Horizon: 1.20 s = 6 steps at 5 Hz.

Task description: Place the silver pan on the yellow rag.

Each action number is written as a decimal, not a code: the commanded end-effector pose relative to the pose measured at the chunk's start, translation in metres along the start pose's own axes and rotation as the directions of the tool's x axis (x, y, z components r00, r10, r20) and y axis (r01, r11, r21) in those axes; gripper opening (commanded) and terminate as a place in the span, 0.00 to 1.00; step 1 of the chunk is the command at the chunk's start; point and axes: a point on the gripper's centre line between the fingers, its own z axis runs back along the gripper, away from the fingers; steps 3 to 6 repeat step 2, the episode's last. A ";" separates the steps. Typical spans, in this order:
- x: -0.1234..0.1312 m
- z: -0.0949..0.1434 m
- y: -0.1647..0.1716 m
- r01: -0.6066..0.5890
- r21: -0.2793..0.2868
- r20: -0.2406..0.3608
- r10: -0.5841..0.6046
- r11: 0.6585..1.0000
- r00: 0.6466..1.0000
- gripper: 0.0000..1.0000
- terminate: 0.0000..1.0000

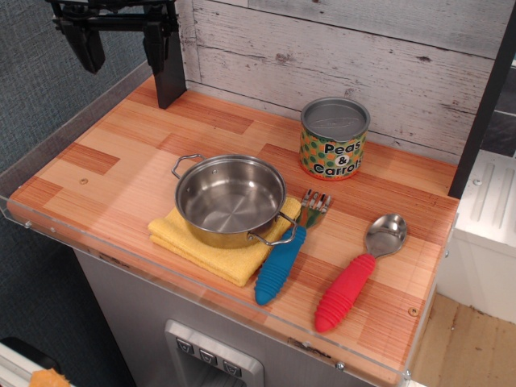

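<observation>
The silver pan [230, 199], small, round and shiny with two wire loop handles, sits upright on the folded yellow rag [211, 245] near the front of the wooden counter. The rag shows around the pan's front and left. My black gripper [119, 50] hangs high at the top left, far above and behind the pan. Its two fingers are spread apart and hold nothing.
A "Peas & Carrots" can [334, 138] stands at the back right. A fork with a blue handle [282, 262] lies just right of the pan. A spoon with a red handle [357, 276] lies further right. A clear rim [81, 234] edges the counter.
</observation>
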 end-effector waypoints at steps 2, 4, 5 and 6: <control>0.001 0.015 0.008 -0.003 0.002 0.043 0.002 1.000 0.999 1.00 1.00; 0.001 0.015 0.008 -0.003 0.002 0.043 0.002 1.000 0.999 1.00 1.00; 0.001 0.015 0.008 -0.003 0.002 0.043 0.002 1.000 0.999 1.00 1.00; 0.001 0.015 0.008 -0.003 0.002 0.043 0.002 1.000 0.999 1.00 1.00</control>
